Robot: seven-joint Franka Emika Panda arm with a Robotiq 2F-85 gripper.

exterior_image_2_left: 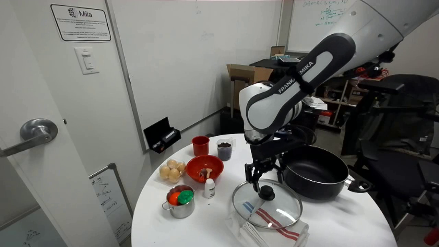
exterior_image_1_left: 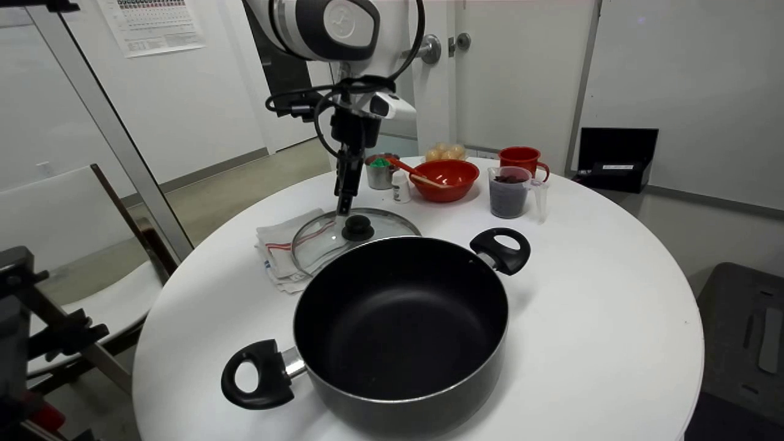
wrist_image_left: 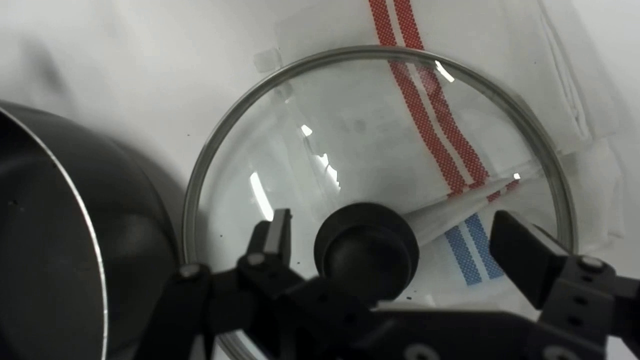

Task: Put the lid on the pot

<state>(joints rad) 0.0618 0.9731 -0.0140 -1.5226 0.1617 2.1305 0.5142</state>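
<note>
Clear glass lid [wrist_image_left: 367, 170]: metal rim [wrist_image_left: 191, 225], black knob [wrist_image_left: 367, 245]; partly over striped cloth [wrist_image_left: 480, 50].

Round white table [exterior_image_1_left: 612, 318], pale chair [exterior_image_1_left: 61, 214] near it; poster [exterior_image_1_left: 152, 27] hangs on white wall [exterior_image_1_left: 190, 116], beige floor [exterior_image_1_left: 245, 174] runs below; now door [exterior_image_2_left: 20, 85] with lever handle [exterior_image_2_left: 39, 133], sign [exterior_image_2_left: 81, 23] above light switch [exterior_image_2_left: 87, 61]; big whiteboard [exterior_image_2_left: 199, 51] stretches behind table; green scrawl [exterior_image_2_left: 329, 13] marks another board [exterior_image_2_left: 305, 37]; cardboard box [exterior_image_2_left: 248, 72], shelves [exterior_image_2_left: 342, 97], dark office chair [exterior_image_2_left: 404, 109] crowd far side

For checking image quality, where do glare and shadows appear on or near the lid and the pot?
Wrist view: bright streaks on the lid, grey shadow between lid and pot; an exterior view: white glare on the lid; both exterior views: soft shadow beside the pot.
</note>
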